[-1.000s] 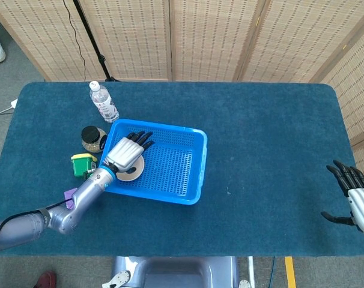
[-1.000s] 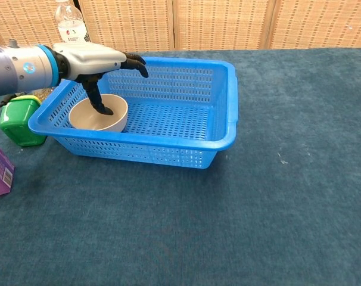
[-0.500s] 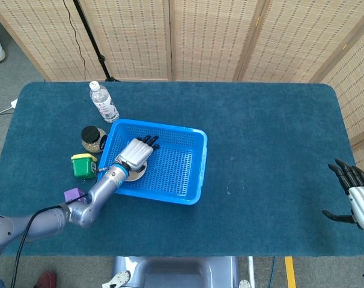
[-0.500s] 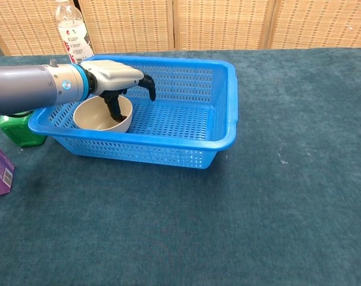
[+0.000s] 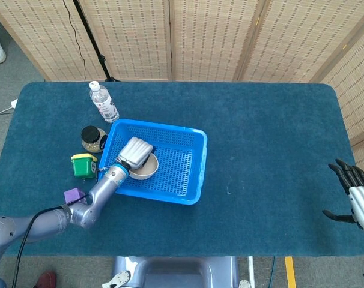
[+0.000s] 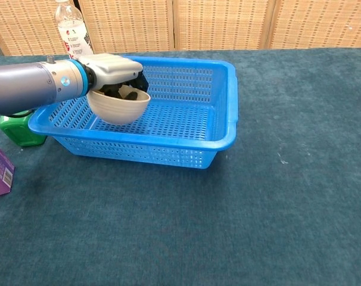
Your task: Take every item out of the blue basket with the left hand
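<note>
Left robot hand (image 6: 112,74) reaches in from the basket's left side, palm down, fingers curled over the rim of a bowl (image 6: 119,107), holding it clear above the blue basket (image 6: 222,128) floor. Right robot hand (image 5: 357,198) hangs well apart, fingers spread, holding nothing.

Glossy perforated plastic for the basket (image 6: 168,134); smooth matt glaze-like finish on the bowl (image 6: 118,107) under the hand (image 6: 112,67); rough napped cloth over the counter (image 6: 258,196).
</note>
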You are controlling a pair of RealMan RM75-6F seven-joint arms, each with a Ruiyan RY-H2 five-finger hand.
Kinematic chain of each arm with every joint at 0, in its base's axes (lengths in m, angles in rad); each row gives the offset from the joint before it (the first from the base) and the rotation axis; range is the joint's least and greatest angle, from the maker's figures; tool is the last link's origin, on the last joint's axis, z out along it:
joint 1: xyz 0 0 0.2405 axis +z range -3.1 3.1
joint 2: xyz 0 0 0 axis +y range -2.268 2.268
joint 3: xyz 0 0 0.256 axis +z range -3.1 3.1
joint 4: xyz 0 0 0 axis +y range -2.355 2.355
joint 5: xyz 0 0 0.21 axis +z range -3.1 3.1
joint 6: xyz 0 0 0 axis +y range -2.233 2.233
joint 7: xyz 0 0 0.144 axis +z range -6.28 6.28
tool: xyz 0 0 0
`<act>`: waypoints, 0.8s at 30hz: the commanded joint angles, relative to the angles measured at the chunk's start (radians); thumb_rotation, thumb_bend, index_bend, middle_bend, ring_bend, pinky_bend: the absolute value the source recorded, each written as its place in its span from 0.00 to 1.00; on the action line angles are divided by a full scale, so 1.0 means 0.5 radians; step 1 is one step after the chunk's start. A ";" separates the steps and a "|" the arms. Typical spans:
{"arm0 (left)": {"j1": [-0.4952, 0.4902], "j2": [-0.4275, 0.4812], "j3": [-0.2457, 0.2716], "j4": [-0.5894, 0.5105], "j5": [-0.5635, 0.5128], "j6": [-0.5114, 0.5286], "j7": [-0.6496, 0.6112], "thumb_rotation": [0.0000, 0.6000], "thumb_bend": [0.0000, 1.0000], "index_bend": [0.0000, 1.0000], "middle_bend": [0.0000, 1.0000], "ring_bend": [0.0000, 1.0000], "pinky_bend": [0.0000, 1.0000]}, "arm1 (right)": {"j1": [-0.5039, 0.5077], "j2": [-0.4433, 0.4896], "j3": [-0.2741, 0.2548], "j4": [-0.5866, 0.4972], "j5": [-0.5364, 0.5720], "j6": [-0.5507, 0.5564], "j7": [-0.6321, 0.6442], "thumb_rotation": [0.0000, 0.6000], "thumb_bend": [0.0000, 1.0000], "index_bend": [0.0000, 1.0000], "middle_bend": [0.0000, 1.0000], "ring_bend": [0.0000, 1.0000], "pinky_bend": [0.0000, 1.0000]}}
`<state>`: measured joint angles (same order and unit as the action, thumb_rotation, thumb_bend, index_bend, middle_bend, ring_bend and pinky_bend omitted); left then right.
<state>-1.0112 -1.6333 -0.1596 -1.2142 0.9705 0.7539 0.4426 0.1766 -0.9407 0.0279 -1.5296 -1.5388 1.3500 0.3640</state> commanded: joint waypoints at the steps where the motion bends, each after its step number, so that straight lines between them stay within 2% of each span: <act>1: 0.036 0.071 -0.044 -0.091 0.085 0.084 -0.089 1.00 0.66 0.80 0.62 0.59 0.69 | -0.002 0.002 -0.002 -0.004 -0.007 0.005 0.002 1.00 0.00 0.00 0.00 0.00 0.00; 7: 0.112 0.266 -0.105 -0.360 0.277 0.244 -0.284 1.00 0.66 0.80 0.62 0.59 0.69 | -0.013 0.009 -0.009 -0.020 -0.036 0.034 0.005 1.00 0.00 0.00 0.00 0.00 0.00; 10: 0.182 0.376 -0.094 -0.524 0.484 0.381 -0.427 1.00 0.66 0.80 0.62 0.59 0.69 | -0.019 0.012 -0.013 -0.027 -0.053 0.051 0.004 1.00 0.00 0.00 0.00 0.00 0.00; 13: 0.267 0.457 -0.018 -0.631 0.780 0.552 -0.602 1.00 0.66 0.80 0.62 0.59 0.69 | -0.024 0.013 -0.016 -0.033 -0.065 0.064 -0.002 1.00 0.00 0.00 0.00 0.00 0.00; 17: 0.341 0.504 0.107 -0.666 1.127 0.736 -0.823 1.00 0.65 0.80 0.62 0.59 0.69 | -0.025 0.011 -0.020 -0.041 -0.074 0.066 -0.017 1.00 0.00 0.00 0.00 0.00 0.00; 24: 0.359 0.392 0.337 -0.560 1.679 0.982 -1.102 1.00 0.64 0.80 0.62 0.59 0.69 | -0.026 0.003 -0.027 -0.060 -0.088 0.068 -0.059 1.00 0.00 0.00 0.00 0.00 0.00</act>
<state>-0.8468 -1.4127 -0.0532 -1.5169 1.7077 1.1756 -0.0314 0.1637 -0.9390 0.0147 -1.5596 -1.5824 1.3841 0.3342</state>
